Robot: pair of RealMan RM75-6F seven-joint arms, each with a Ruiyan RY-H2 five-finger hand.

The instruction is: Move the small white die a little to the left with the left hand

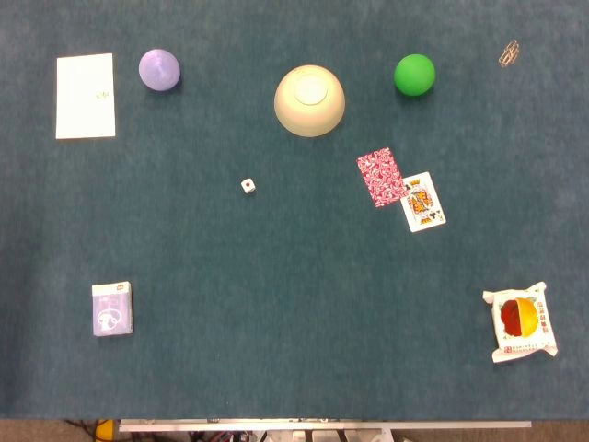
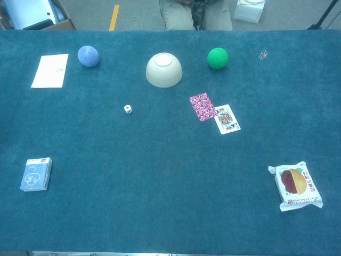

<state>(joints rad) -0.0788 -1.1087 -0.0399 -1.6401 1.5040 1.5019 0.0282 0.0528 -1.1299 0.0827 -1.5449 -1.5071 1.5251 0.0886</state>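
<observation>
The small white die (image 1: 248, 186) lies on the blue-green table cloth, a red pip facing up, below and left of the upturned bowl. The chest view shows the same die (image 2: 128, 109) alone on the cloth with bare cloth on all sides. Neither my left hand nor my right hand appears in either view.
An upturned cream bowl (image 1: 309, 99) sits behind the die. A purple ball (image 1: 159, 70) and white card (image 1: 86, 96) lie far left, a green ball (image 1: 414, 75) far right. Two playing cards (image 1: 402, 189), a card box (image 1: 111, 309), a snack packet (image 1: 521, 321) and a paper clip (image 1: 509, 52) also lie about.
</observation>
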